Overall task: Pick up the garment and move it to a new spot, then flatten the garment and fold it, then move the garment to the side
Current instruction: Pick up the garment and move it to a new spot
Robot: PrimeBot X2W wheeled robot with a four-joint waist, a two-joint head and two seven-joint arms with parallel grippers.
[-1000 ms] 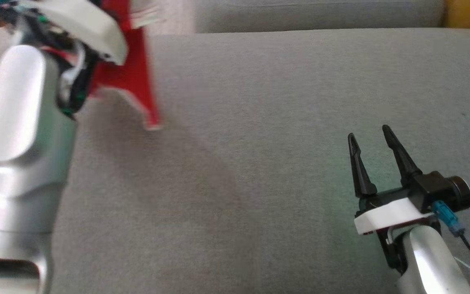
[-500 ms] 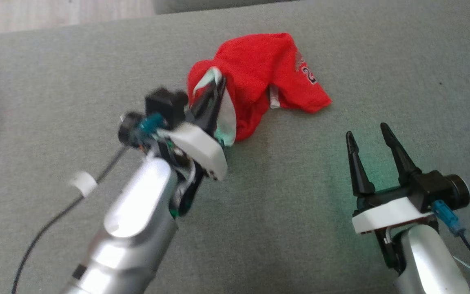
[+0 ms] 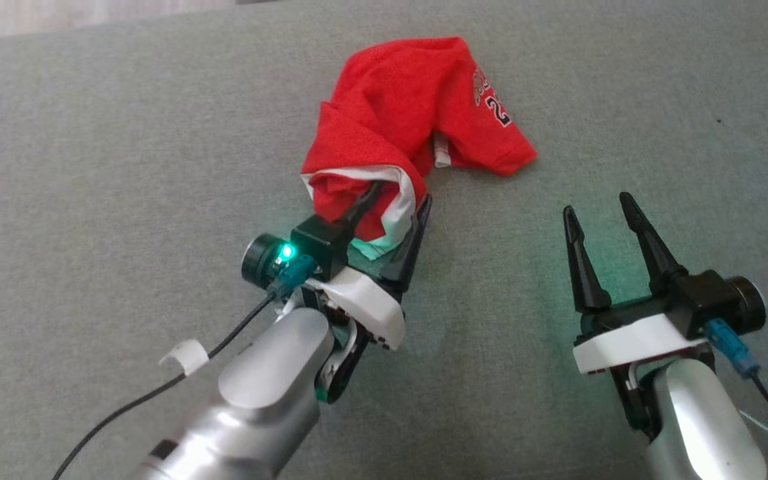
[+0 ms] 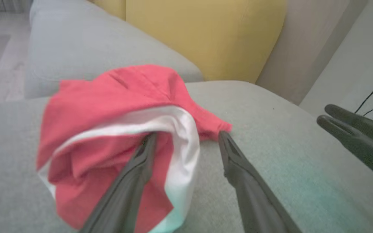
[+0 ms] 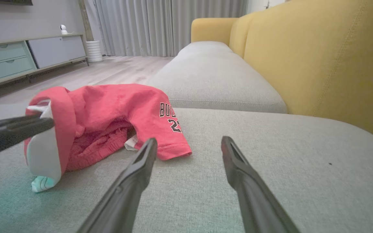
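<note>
Where crumpled toward the far edge of the seat cushion (image 3: 91, 167): red garment (image 3: 397, 107), spread left gripper (image 3: 402, 195) astride its white-lined hem; right gripper (image 3: 596, 205) spread, apart.

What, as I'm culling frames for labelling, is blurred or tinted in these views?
Head view: sharp; a green lamp glows on the left gripper and green tints the cushion beside the right gripper. Left wrist view: the garment is soft, its white hem tinted teal at the bottom. Right wrist view: crisp garment print, teal cast lower left, fingers blurred near the lens.
</note>
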